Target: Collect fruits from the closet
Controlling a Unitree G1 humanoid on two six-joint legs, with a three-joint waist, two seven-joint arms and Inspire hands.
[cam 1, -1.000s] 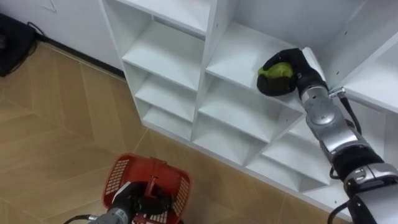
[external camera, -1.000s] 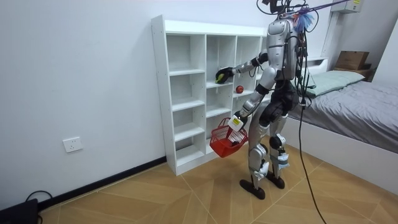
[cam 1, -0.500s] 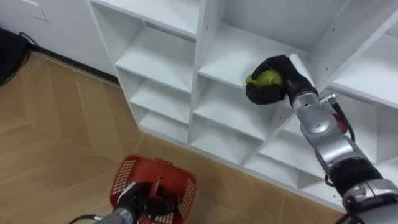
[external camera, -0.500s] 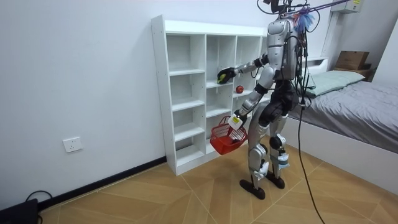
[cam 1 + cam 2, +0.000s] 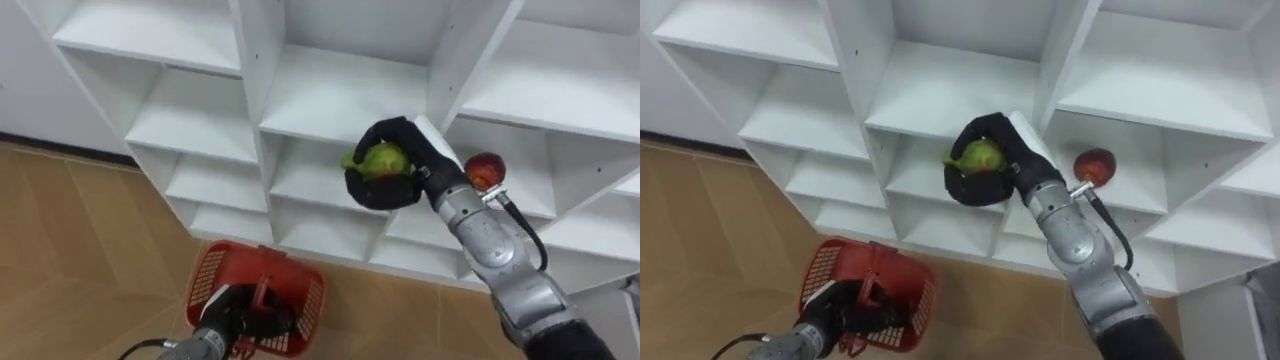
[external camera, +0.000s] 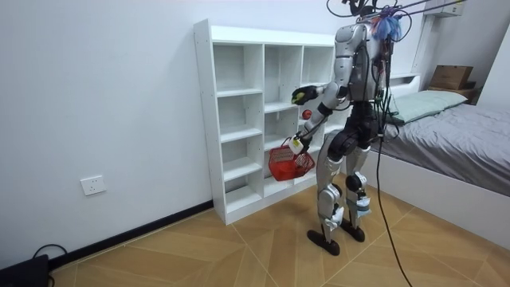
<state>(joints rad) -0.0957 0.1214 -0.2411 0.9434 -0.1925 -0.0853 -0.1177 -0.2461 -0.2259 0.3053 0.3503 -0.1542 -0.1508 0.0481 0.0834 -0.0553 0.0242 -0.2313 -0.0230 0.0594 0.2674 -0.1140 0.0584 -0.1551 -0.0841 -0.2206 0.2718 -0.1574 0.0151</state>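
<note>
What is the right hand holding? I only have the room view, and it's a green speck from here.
Observer: A yellow-green fruit. The right hand has its fingers curled round it, in front of the middle column of the closet.
Operator: Any other fruit on the shelves?
Observer: One red fruit, lying on a shelf in the next column to the right, apart from the hand.
Operator: Left side okay?
Observer: The left hand is curled round the handle of the red basket, low over the wooden floor, below and left of the green fruit.
</note>
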